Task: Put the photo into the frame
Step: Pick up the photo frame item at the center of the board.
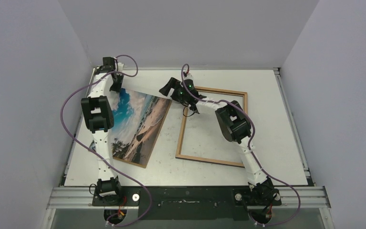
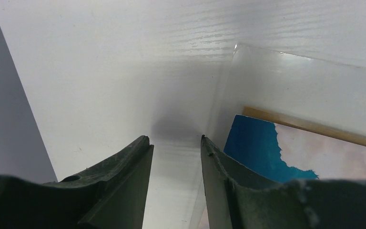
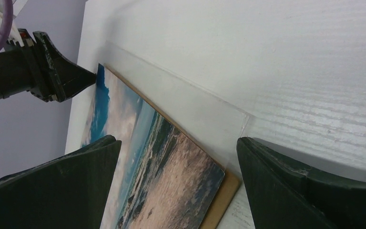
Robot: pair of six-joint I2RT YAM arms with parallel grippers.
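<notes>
- On the left half of the white table (image 1: 267, 143) lies the photo (image 1: 140, 124), picture side up. Its blue-sky side points left and its sandy side toward the frame.
- The photo rests on a brown backing board (image 3: 224, 188), which shows as a thin strip along its right side and at its near corner.
- A clear sheet (image 3: 195, 107) sticks out past the board's far edge, flat on the table.
- The frame (image 1: 224, 90) lies flat just right of the photo, apart from it, wood-brown side up. Bare table shows through its opening.
- The left gripper (image 1: 116, 86) is low at the photo's far-left corner. Its fingers stand partly apart with only table between them, and the clear sheet's corner is just beside the right finger.
- The right gripper (image 1: 168, 88) hangs by the photo's far-right corner with its fingers spread wide and nothing held. The right arm crosses the frame's far-left corner.
</notes>
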